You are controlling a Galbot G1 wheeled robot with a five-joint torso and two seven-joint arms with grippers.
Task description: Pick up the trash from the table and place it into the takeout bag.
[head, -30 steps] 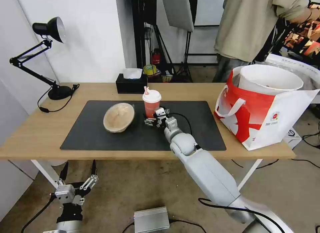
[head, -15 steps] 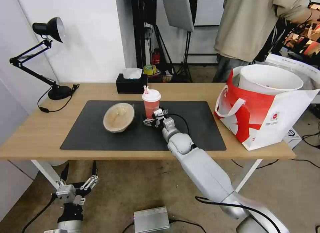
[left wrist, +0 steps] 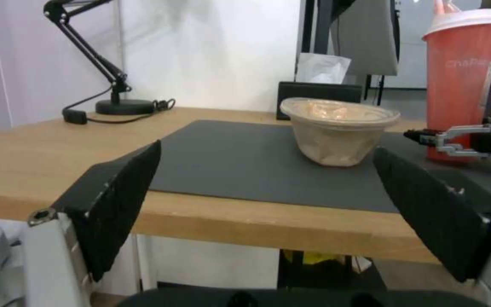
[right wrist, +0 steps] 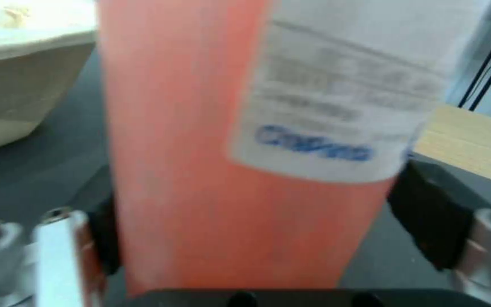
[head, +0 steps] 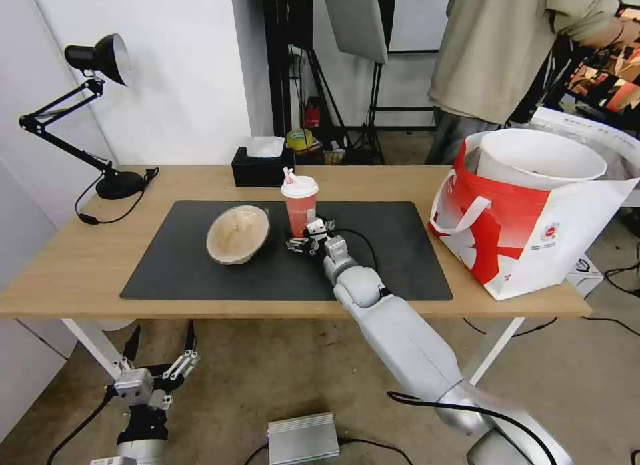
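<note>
The worktop (head: 80, 265) is carrying the bag (head: 533, 242) at its right end. On the mat (head: 200, 265), the right gripper (head: 301, 241) is closing its fingers around the cup (head: 299, 208), seemingly touching it. The left gripper (head: 159, 348) is held open in front of the worktop.

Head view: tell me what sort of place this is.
Probably a studio or lab set up as an office desk: a light-wood table with a desk lamp, and behind it light stands with a softbox and cables on the bare floor.
</note>
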